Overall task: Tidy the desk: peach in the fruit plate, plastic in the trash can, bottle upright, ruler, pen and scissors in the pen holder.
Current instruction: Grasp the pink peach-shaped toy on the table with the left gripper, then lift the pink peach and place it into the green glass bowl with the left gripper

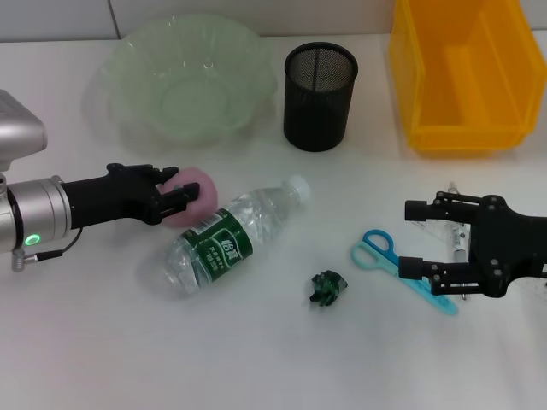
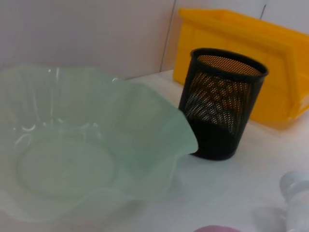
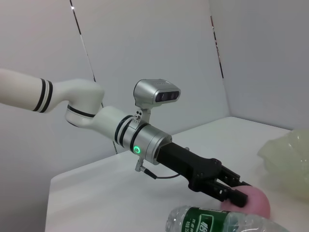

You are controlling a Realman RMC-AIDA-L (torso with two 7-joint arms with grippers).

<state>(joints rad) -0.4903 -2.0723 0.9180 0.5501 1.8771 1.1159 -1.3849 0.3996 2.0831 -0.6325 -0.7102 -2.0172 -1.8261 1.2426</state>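
The peach (image 1: 195,195) is gripped by the left claw (image 1: 175,199) on the desk (image 1: 256,359). The right claw (image 1: 419,239) is held open, empty, over the scissors (image 1: 393,266).

One peach (image 1: 198,192), one bottle (image 1: 229,243), one scissors (image 1: 397,266), one pen holder (image 1: 319,96).

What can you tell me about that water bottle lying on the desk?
The water bottle is clear plastic with a white cap and a dark green label printed in white. It lies on its side on the white desk, not upright, with the cap pointing toward the black mesh pen holder. It looks empty or nearly so. The pink peach, gripped by the left end effector, sits right beside its upper side, possibly touching it.
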